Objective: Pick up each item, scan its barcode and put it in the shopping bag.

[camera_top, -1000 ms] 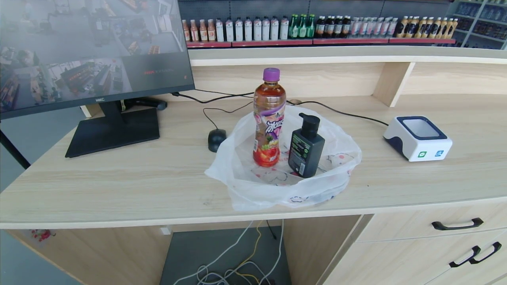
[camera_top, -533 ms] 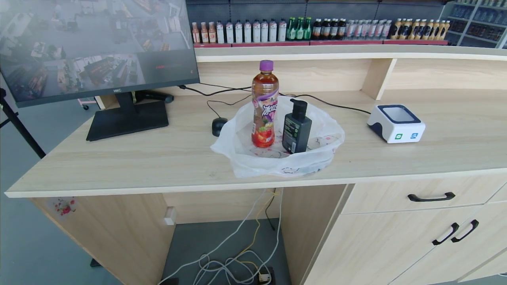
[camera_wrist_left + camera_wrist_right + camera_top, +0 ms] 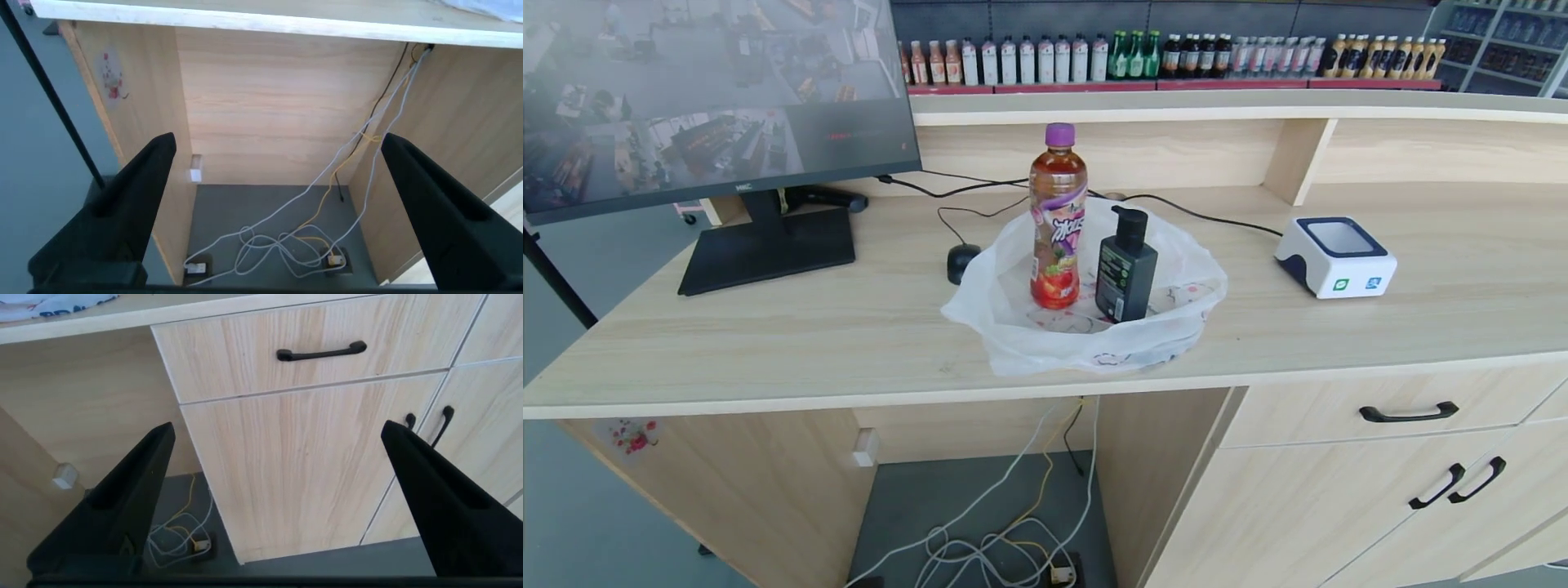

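My head camera looks forward and down from well back onto the long pale wooden counter [image 3: 768, 343] across mid-frame. My left wrist camera sits low, facing the tangled white and yellow cables [image 3: 282, 245] beneath it; my right faces the black bar drawer handle [image 3: 320, 352] closely. Head view shares both, lower centre and lower right.

Black flat-screen monitor [image 3: 711, 98]: cut off at top and left edges; screen content too small to make out. Dark green pump bottle [image 3: 1125, 269]: label print illegible. Thin black cable [image 3: 1217, 222]: far end hidden behind white translucent plastic shopping bag [image 3: 1086, 351]. Row of shelf bottles [image 3: 1168, 57]: labels too small to tell.
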`<state>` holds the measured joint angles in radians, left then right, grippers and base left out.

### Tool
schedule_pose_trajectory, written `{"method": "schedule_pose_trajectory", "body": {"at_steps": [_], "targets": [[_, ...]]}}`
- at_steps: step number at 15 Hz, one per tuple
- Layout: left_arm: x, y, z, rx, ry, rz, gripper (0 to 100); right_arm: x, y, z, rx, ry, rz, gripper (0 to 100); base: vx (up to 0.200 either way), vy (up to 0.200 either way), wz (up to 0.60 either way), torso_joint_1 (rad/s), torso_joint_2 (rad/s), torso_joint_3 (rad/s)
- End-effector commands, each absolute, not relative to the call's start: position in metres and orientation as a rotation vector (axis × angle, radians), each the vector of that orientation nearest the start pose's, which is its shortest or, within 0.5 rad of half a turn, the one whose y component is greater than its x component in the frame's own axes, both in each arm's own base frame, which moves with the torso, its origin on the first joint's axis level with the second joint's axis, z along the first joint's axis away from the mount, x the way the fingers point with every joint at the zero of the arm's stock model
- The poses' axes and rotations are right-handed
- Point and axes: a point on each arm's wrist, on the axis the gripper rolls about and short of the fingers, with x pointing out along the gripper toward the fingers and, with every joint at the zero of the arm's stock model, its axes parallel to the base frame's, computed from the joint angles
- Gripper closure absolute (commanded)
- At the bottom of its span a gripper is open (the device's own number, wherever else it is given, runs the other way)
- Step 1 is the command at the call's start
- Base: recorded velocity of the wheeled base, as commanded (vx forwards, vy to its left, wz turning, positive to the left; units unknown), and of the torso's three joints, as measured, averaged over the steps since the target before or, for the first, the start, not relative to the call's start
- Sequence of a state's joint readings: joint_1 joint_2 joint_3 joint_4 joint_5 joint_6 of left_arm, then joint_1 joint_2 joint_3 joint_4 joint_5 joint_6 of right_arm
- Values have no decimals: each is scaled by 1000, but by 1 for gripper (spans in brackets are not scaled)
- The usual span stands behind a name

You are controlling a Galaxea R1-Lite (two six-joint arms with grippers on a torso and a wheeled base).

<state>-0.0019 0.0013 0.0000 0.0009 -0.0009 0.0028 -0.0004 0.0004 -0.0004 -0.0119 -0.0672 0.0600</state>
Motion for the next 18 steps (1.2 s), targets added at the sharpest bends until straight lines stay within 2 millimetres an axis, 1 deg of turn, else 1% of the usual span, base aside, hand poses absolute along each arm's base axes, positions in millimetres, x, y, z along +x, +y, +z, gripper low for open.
{"method": "schedule_pose_trajectory", "body": {"at_steps": [1,18], "targets": [[-23,0,76,2,2,-3,0,-23,-2,77,60,-14,-67,0,0,-200,0,17,7,2],[-23,0,76,2,2,-3,0,-23,-2,77,60,-14,-67,0,0,-200,0,0,3,3]]}}
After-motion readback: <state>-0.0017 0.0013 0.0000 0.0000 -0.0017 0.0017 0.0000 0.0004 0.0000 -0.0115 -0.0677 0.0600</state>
